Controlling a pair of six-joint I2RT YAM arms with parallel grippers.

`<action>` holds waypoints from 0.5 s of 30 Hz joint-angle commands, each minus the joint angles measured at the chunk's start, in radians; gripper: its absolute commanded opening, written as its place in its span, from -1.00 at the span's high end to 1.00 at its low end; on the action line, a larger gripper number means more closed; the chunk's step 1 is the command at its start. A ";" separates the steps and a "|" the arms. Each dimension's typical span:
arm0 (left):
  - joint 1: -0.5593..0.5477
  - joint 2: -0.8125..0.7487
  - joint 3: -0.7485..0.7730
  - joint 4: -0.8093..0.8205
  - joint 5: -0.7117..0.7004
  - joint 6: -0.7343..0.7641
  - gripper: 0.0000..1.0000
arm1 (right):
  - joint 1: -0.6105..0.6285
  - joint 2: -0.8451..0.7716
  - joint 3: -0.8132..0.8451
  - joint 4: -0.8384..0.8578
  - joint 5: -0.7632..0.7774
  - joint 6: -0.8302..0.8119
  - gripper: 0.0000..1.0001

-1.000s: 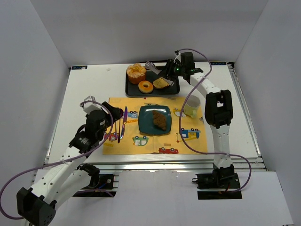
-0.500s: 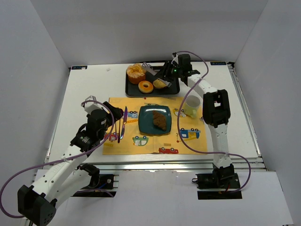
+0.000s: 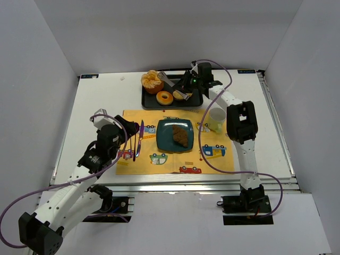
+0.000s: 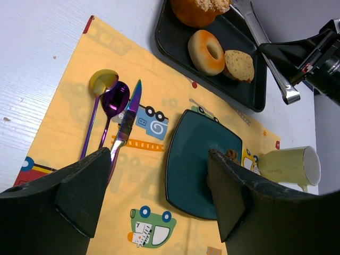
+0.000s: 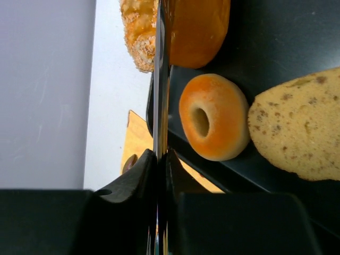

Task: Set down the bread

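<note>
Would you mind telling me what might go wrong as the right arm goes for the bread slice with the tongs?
1. The right jaws pinch the tongs by a thin edge, so they may twist or slip.
2. The ring bun lies right beside the bread slice, so the tongs might nudge or catch it instead.
3. The plate already holds a pastry, so the slice could land on it.
</note>
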 commanded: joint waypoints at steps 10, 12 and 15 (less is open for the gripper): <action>0.004 -0.043 0.029 -0.012 -0.025 -0.005 -0.64 | -0.038 -0.134 -0.069 0.333 -0.140 0.290 1.00; 0.004 -0.046 0.034 -0.014 -0.028 0.000 -0.64 | -0.047 -0.180 -0.103 0.394 -0.192 0.355 1.00; 0.004 -0.061 0.042 -0.014 -0.034 0.003 -0.64 | -0.061 -0.267 -0.219 0.440 -0.258 0.393 1.00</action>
